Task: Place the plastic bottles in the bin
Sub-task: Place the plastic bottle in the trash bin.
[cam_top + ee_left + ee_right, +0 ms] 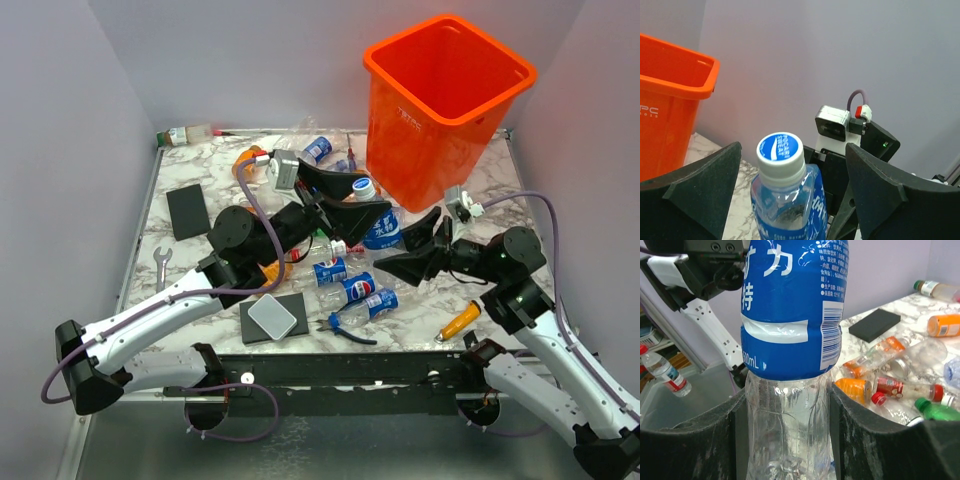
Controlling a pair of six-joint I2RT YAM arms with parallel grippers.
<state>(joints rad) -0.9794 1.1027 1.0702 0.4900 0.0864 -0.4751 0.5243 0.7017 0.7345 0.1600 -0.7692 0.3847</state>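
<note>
A clear plastic bottle (381,232) with a blue label and a white-and-blue cap (780,150) stands upright just left of the orange bin (440,100). My right gripper (787,405) is shut on its clear lower part, a finger pressed to each side. My left gripper (792,165) is open around the bottle's top, with a gap between each finger and the bottle. In the top view the left gripper (372,196) and right gripper (402,246) meet at this bottle. Several more bottles (345,290) lie on the marble table (200,170), among them an orange one (852,389).
An orange-handled screwdriver (458,322) and blue-handled pliers (345,330) lie near the front edge. A black pad (187,210), a grey block on a black plate (272,317) and a wrench (162,265) sit at the left. Another bottle (317,148) lies at the back.
</note>
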